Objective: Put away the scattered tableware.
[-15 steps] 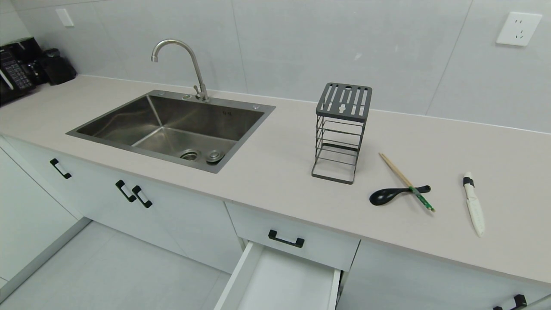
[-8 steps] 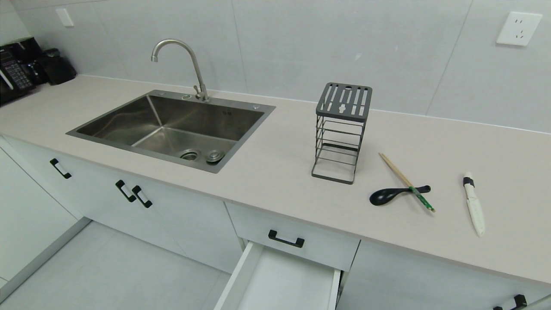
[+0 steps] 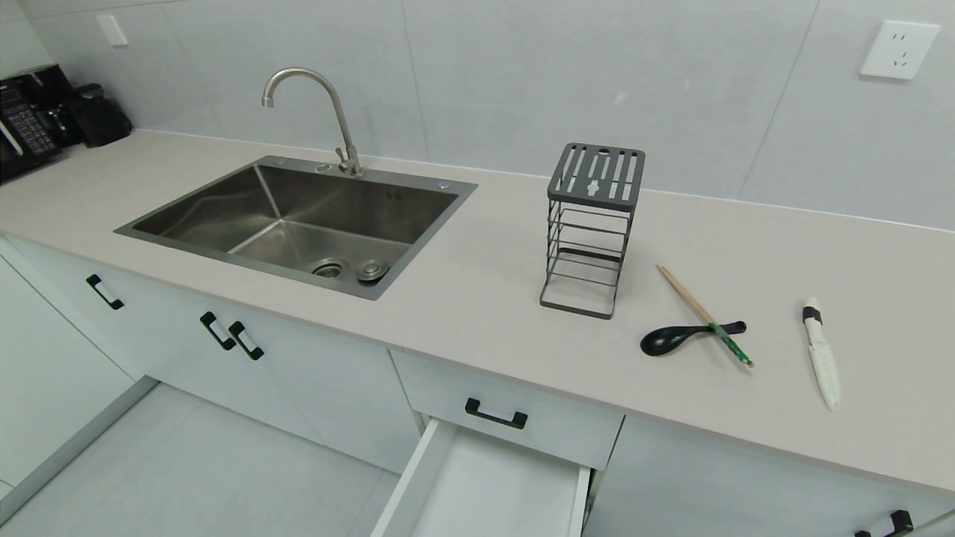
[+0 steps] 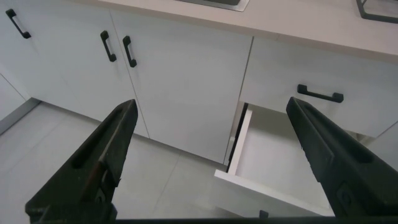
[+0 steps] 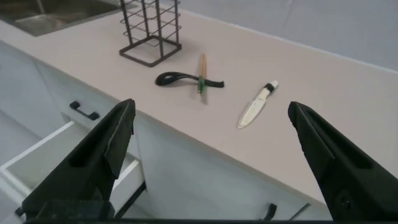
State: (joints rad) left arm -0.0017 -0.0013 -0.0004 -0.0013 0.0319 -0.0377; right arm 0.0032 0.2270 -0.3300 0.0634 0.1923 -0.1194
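A black spoon [image 3: 683, 336] [image 5: 180, 79] lies on the beige countertop [image 3: 477, 283], with a pair of wooden chopsticks [image 3: 704, 314] [image 5: 202, 72] laid across its handle. To their right lies a white knife [image 3: 821, 353] [image 5: 258, 104] with a black band. A dark wire utensil rack [image 3: 592, 228] [image 5: 151, 30] stands upright just left of them. Below the counter a white drawer [image 3: 485, 488] [image 4: 273, 162] [image 5: 56, 163] is pulled out. My left gripper [image 4: 211, 158] hangs open in front of the cabinets, above that drawer. My right gripper [image 5: 211, 158] is open too, held off the counter's front edge, short of the tableware.
A steel sink [image 3: 298, 224] with a curved faucet [image 3: 313, 112] takes the counter's left part. Black appliances [image 3: 45, 112] stand at the far left by the wall. Cabinet doors with black handles [image 3: 224, 335] [image 4: 118, 48] run under the counter. A wall socket [image 3: 897, 49] sits upper right.
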